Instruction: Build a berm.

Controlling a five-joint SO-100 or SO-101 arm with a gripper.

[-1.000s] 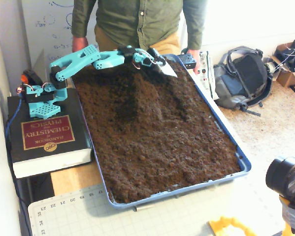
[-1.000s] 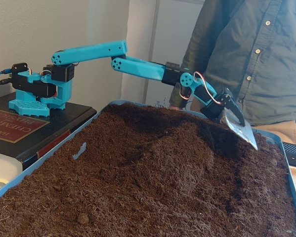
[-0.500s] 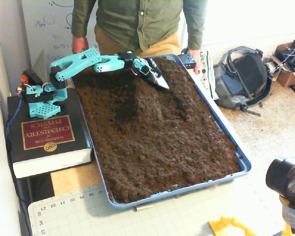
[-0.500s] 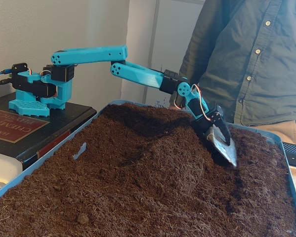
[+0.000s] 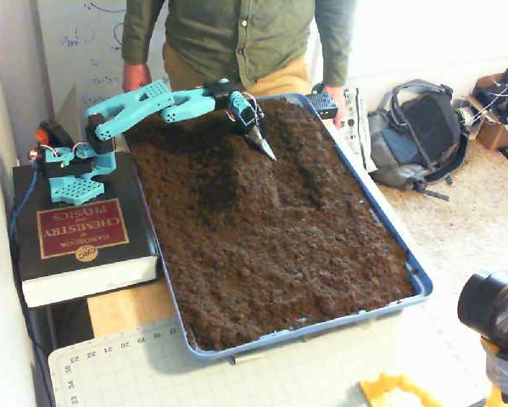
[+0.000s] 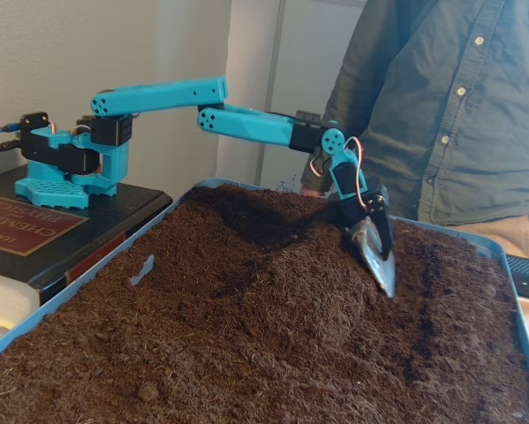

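Berm (image 5: pixel 252 182) partly built: low ridge mid-tray (image 5: pixel 381 229), short, sides shallow. End effector (image 6: pixel 381 265) carries a metal blade, tip at ridge's far flank; jaw state unreadable. More soil needs heaping.

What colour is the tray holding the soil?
Blue: the shallow plastic tray's rim shows best in a fixed view from above.
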